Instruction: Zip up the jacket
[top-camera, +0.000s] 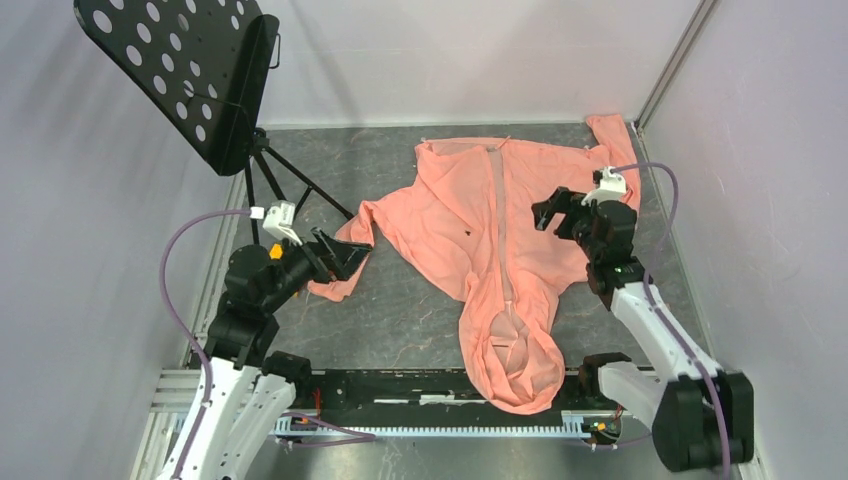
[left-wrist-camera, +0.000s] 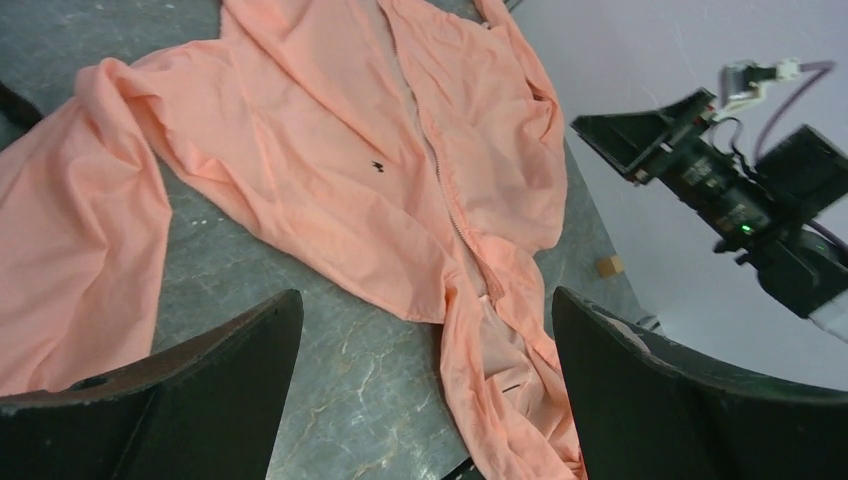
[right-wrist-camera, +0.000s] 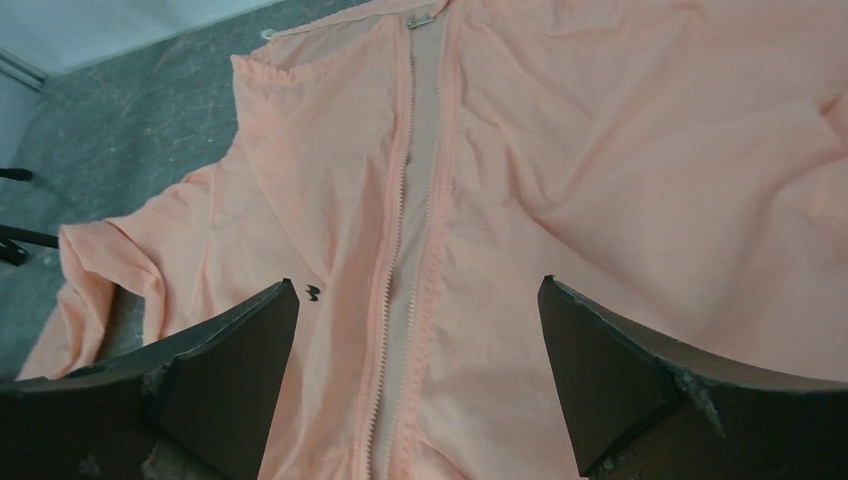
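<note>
The salmon-pink jacket (top-camera: 455, 205) lies spread flat on the grey table, hood (top-camera: 515, 360) toward the near edge and hanging over it. Its paler zipper strip (top-camera: 497, 200) runs down the middle, the teeth apart, with the metal slider (right-wrist-camera: 420, 20) at the far hem. A small dark mark (top-camera: 468, 232) sits left of the strip. My left gripper (top-camera: 345, 252) is open and empty, above the table by the left sleeve (top-camera: 345, 275). My right gripper (top-camera: 555, 210) is open and empty, hovering over the jacket's right half. In the right wrist view the gripper (right-wrist-camera: 417, 283) straddles the zipper (right-wrist-camera: 405, 250).
A black perforated music stand (top-camera: 180, 70) on a tripod (top-camera: 290, 185) stands at the back left. White walls close the back and right. A black rail (top-camera: 400, 390) runs along the near edge. A small tan block (left-wrist-camera: 609, 265) lies by the right wall.
</note>
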